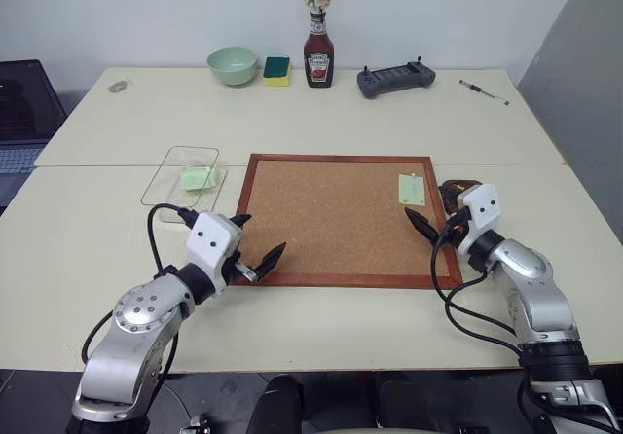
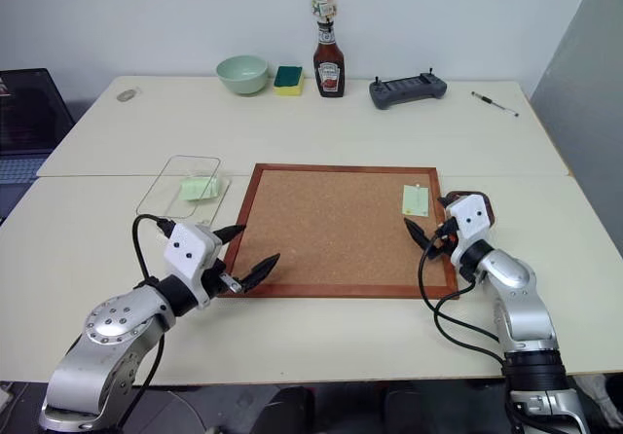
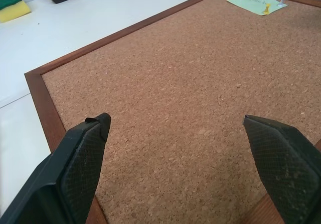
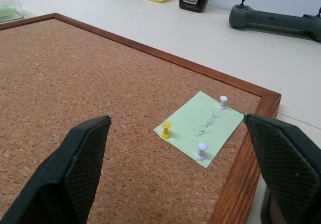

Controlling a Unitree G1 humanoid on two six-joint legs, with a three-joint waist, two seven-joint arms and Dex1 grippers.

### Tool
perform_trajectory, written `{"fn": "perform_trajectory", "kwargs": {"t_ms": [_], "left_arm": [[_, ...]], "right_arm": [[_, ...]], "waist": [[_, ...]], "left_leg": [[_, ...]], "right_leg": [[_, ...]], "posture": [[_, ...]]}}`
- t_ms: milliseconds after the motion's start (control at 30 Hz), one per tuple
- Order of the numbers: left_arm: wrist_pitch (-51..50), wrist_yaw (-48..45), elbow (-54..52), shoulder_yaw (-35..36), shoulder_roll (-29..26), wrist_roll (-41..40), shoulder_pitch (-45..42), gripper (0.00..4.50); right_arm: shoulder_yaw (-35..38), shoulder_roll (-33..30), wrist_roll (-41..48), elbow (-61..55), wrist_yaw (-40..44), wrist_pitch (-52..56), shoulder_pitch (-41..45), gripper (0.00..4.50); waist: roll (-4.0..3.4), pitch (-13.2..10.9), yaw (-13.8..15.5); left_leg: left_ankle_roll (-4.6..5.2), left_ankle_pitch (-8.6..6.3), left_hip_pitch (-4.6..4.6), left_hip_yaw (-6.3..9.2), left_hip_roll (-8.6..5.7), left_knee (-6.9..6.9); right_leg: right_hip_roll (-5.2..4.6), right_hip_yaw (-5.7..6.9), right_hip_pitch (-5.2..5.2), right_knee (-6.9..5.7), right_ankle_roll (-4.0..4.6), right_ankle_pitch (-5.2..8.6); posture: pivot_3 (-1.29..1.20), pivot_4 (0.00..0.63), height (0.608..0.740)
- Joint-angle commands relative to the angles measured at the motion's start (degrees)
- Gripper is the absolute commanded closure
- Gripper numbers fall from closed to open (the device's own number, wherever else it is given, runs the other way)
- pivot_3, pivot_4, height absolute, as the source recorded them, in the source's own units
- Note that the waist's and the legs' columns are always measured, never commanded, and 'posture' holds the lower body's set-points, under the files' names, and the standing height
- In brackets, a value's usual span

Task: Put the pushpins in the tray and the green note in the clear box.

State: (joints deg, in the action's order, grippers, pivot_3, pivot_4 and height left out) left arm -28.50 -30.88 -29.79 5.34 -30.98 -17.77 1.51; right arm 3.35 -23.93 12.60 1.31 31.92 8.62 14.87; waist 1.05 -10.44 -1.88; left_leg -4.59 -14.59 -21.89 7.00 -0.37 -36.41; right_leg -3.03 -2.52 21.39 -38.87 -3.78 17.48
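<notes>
The cork board (image 4: pixel 90 83) is faced with rough, grainy cork and framed in smooth reddish wood. The green note (image 4: pixel 200 127) is thin matt paper, held by glossy plastic pushpins (image 4: pixel 201 150). The clear box (image 1: pixel 182 174) is made of transparent, shiny plastic

My two eyes look forward and down over the desk (image 1: pixel 321 113). Each wrist camera sits low behind its own pincer, close over the corkboard (image 3: pixel 175 98). Both wrist views share the note (image 4: pixel 200 127) beyond the fingertips.

Pale green note (image 4: pixel 199 127), yellow pushpin (image 4: pixel 166 129)
</notes>
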Motion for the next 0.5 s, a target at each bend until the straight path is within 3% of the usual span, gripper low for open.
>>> {"fn": "perform_trajectory", "kwargs": {"t_ms": [33,500], "left_arm": [[0.2,-0.7,-2.4,1.3,0.7,-2.8,-0.9,0.04],[1.0,-2.9,1.1,1.0,-1.0,-3.5,-5.1,0.04]], "right_arm": [[1.0,0.1,0.3,-1.4,-0.3,-0.9,-0.1,0.0],[0.2,0.3,0.8,-2.5,0.9,-0.3,-0.2,0.0]], "waist": [[0.0,0.0,0.0],[0.0,0.0,0.0]], "left_leg": [[0.0,0.0,0.0,0.0,0.0,0.0],[0.0,0.0,0.0,0.0,-0.01,0.0]], "right_leg": [[0.0,0.0,0.0,0.0,0.0,0.0],[0.0,0.0,0.0,0.0,0.0,0.0]], "posture": [[0.0,0.15,0.74],[0.0,0.15,0.74]]}}
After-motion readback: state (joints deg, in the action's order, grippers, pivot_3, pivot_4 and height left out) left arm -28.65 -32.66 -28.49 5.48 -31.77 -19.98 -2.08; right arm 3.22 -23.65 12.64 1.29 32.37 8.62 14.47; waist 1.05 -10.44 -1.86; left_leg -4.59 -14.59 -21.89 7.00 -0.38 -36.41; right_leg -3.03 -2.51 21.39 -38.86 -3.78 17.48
